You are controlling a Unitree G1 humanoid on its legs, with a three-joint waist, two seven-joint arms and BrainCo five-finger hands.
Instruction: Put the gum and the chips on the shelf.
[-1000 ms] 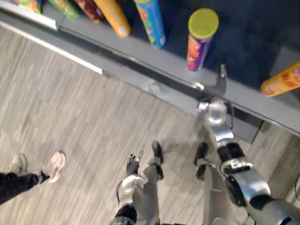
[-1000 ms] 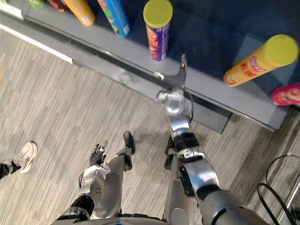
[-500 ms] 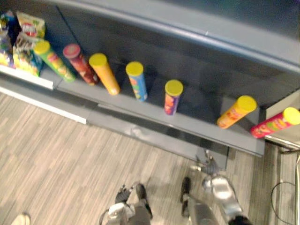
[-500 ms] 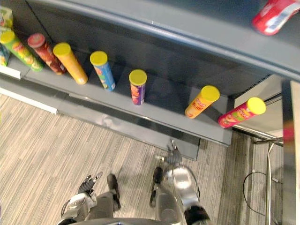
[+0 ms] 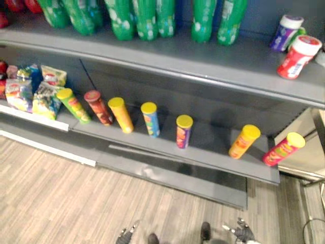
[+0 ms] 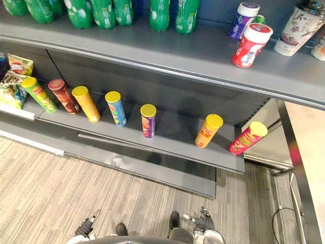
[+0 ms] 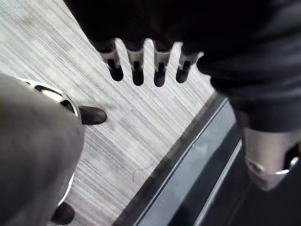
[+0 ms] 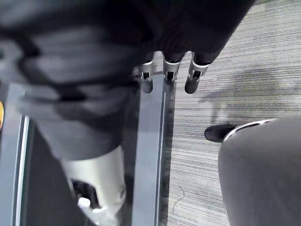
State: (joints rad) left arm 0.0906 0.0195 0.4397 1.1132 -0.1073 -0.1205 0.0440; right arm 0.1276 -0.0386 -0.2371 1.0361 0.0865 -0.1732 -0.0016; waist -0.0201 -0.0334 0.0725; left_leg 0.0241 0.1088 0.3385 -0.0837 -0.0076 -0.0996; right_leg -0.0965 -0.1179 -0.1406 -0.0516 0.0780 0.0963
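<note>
While both arms hang low, the left hand shows at 7 o'clock in the head views and the right hand at 5 o'clock, both over the grey striped floor. From the wrist cameras I can see the left hand's fingers held straight with nothing in them. The right hand's fingers are straight and bare too. Up on the top shelf, at about 1 o'clock, stands a red gum jar with a white lid, and just behind it a purple gum jar. A white cup with a dark pattern stands near them, more toward 2 o'clock. Green bottles stand in a row on the same shelf from 11 to 12 o'clock. The chips are on the bottom shelf, seven tall tubes in a line from 9 o'clock to 3 o'clock. First comes a green tube, then a dark red tube, an orange tube, a blue tube and a purple tube in the middle. After a wide gap come a second orange tube and a pink tube at the far end. None of the tubes touch. Bags of snacks sit at 9 o'clock, just beside the green tube.
</note>
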